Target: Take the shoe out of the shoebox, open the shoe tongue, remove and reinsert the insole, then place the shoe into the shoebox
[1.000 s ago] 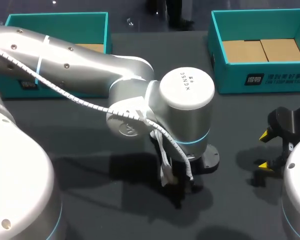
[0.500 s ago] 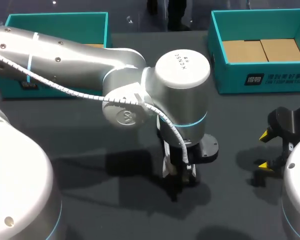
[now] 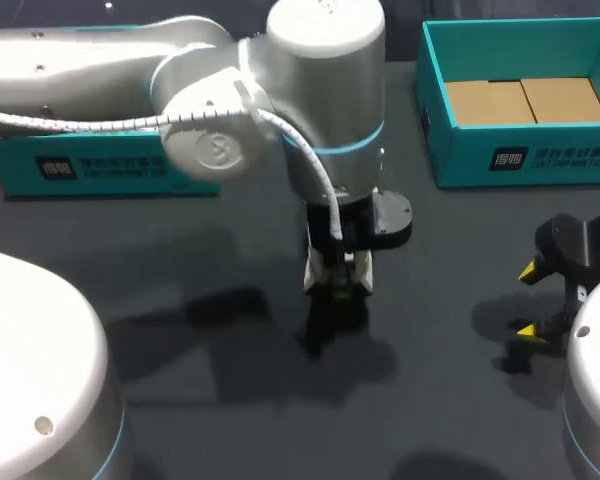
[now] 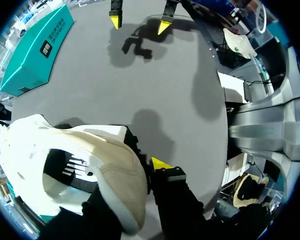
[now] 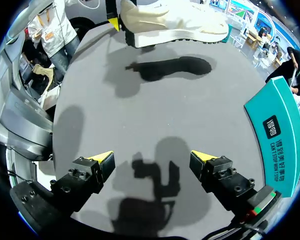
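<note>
A white and cream shoe (image 4: 80,175) hangs in the air above the dark table, and my left gripper (image 4: 149,167) is shut on the rim at its heel. One yellow fingertip shows outside the shoe; the other is hidden inside. In the head view my left arm covers most of the shoe (image 3: 318,270), with the left gripper (image 3: 340,288) under the wrist near the table's middle. From the right wrist view the shoe (image 5: 170,22) floats sole-down over its shadow. My right gripper (image 5: 151,157) stands open and empty at the right edge (image 3: 535,298), well apart from the shoe.
An open teal shoebox (image 3: 520,160) with a cardboard floor stands at the back right. A second teal box (image 3: 100,170) sits at the back left, partly behind my left arm.
My left arm has risen and swung toward the back of the table, carrying the shoe up with it. The right arm has stayed where it was.
</note>
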{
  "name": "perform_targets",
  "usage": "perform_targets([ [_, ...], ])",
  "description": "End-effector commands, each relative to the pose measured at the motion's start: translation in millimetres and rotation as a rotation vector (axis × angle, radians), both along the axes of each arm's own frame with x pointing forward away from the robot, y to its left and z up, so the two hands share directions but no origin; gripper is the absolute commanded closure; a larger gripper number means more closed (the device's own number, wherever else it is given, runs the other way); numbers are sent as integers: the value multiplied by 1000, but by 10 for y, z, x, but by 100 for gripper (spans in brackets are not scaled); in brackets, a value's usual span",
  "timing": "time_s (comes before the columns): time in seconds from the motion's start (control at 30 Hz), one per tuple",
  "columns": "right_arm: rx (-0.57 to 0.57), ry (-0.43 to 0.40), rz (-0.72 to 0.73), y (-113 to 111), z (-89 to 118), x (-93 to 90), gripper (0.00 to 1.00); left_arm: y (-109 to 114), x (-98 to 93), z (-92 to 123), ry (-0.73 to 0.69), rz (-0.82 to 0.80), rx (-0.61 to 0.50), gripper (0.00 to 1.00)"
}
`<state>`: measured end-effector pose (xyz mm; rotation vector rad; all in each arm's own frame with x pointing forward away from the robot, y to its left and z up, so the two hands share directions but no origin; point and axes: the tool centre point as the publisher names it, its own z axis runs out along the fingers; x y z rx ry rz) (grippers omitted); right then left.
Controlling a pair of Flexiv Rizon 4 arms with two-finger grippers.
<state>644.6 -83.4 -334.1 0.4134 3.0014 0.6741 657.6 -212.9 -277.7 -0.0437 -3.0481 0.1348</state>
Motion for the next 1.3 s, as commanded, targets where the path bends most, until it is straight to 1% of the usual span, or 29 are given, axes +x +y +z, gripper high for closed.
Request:
perform_targets([
  [0.03, -2, -3, -2, -1, 6, -26, 0, 271, 256, 653, 20, 10, -20, 100],
  [0.13, -2, -3, -2, -1, 6, -26, 0, 366, 401, 805, 30, 17, -24, 100],
  [0.27, -2, -3, -2, -1, 6, -26, 0, 496, 597, 1006, -21, 47, 42, 100],
  [0.87, -2, -3, -2, -1, 6, -26, 0, 496, 597, 1006, -21, 47, 42, 100],
  [0.9, -2, -3, -2, -1, 6, -26, 0, 519, 634, 979, -10, 51, 60, 100],
  [0.93, -2, -3, -2, -1, 6, -26, 0, 564, 696, 1001, 44, 48, 44, 100],
  [1.0, -2, -3, -2, -1, 6, -26, 0, 666, 828, 1072, 47, 48, 39, 100],
  [1.07, -2, -3, -2, -1, 6, -26, 0, 794, 961, 1179, 97, 21, -3, 100],
  [1.13, -2, -3, -2, -1, 6, -26, 0, 932, 1083, 1280, 89, -5, -30, 100],
  [1.3, -2, -3, -2, -1, 6, -26, 0, 1288, 1404, 1444, 89, 0, -23, 100],
])
